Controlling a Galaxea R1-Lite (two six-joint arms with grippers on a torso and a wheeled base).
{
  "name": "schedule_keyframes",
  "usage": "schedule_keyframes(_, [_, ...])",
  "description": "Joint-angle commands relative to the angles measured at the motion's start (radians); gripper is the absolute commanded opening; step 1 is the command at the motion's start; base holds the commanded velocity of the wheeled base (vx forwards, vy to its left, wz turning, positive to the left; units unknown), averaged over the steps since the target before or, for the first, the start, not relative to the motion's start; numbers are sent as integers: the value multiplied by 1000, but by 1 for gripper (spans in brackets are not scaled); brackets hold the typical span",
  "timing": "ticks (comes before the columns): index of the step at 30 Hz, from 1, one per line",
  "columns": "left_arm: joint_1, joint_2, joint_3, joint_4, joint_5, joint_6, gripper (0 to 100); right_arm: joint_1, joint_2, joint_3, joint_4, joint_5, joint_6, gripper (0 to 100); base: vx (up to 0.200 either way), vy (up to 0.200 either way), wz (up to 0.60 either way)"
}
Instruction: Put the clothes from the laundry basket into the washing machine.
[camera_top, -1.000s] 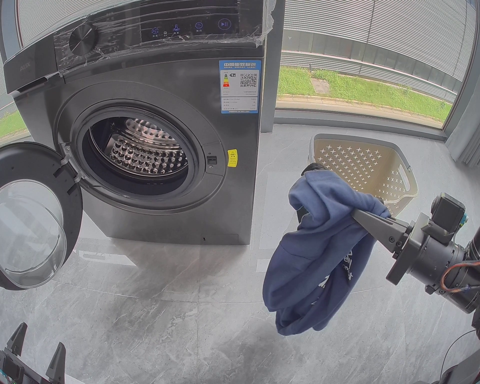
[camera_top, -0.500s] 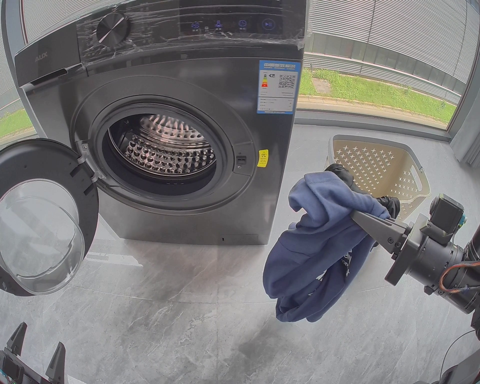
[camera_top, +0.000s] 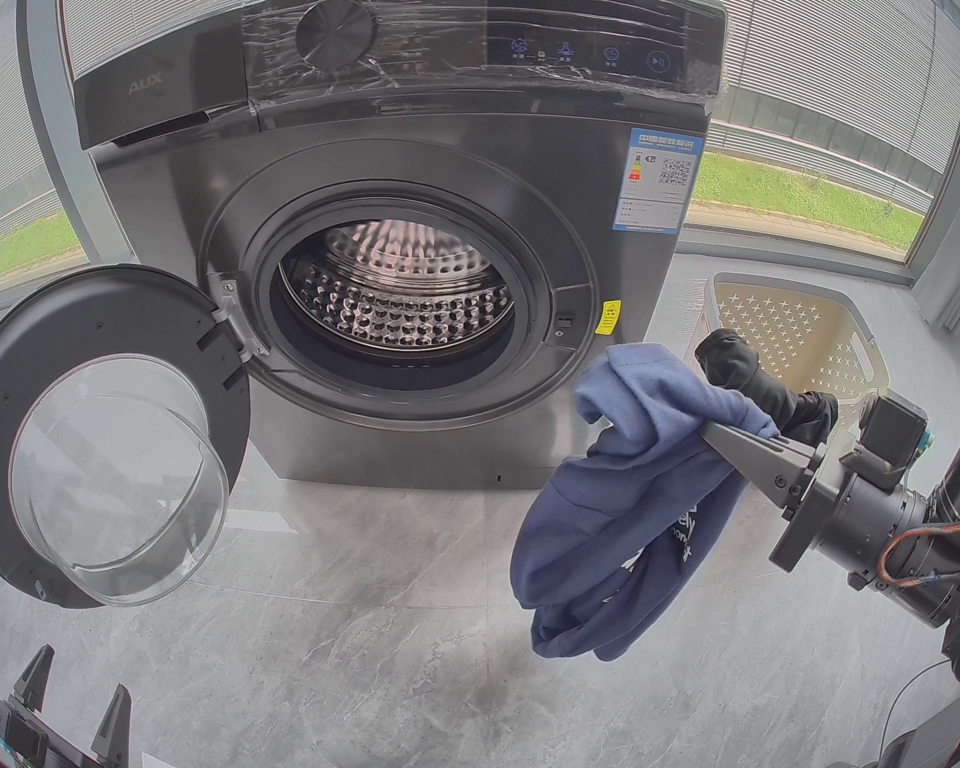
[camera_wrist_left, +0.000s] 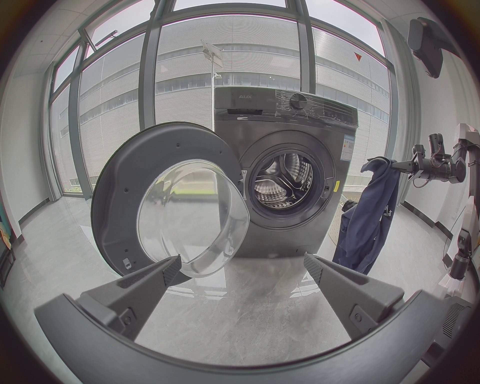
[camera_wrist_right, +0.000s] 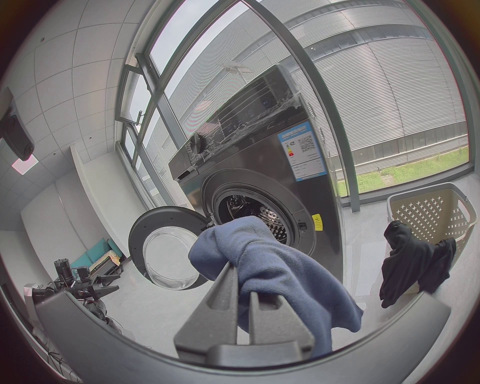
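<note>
Two arms show in the head view. Your right gripper (camera_top: 722, 436) is at the right, its fingers pressed together on a fold of a blue sweatshirt (camera_top: 620, 500). The sweatshirt hangs clear of the floor, in front of the washing machine (camera_top: 420, 150) and off to its right. The machine's drum (camera_top: 400, 290) is open and looks bare. Behind the sweatshirt, a beige laundry basket (camera_top: 800, 300) sits on the floor beside the machine. Your left gripper (camera_top: 78, 690) is low at the left edge, fingers spread, holding nothing.

From the left wrist, those spread fingers frame the round door (camera_wrist_left: 125, 190), which is swung wide open on the robot's left of the drum mouth. Farther off, the sweatshirt dangles from the right gripper, just beside the machine's front.

From the right wrist, the closed fingers pinch blue cloth, with the drum mouth directly beyond it. A black garment (camera_wrist_right: 410, 260) is draped over the basket's near rim.

You appear to be mid-carry with the first item. The next move likely calls for bringing the right arm across and forward into the drum mouth. Lift the trailing hem over the lower lip, and open the fingers only once the cloth is inside. The black garment is yet to be loaded.
</note>
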Motion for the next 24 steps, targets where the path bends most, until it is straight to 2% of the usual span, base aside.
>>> schedule_keyframes(1, [0, -13, 16, 0, 0, 0, 100, 0, 1, 0, 0, -1, 0, 0, 0, 0, 0])
schedule_keyframes(7, [0, -13, 16, 0, 0, 0, 100, 0, 2, 1, 0, -1, 0, 0, -200, 0, 0])
schedule_keyframes(19, [0, -13, 16, 0, 0, 0, 100, 0, 5, 1, 0, -1, 0, 0, 0, 0, 0])
schedule_keyframes(24, [0, -13, 16, 0, 0, 0, 100, 0, 5, 1, -2, -1, 0, 0, 0, 200, 0])
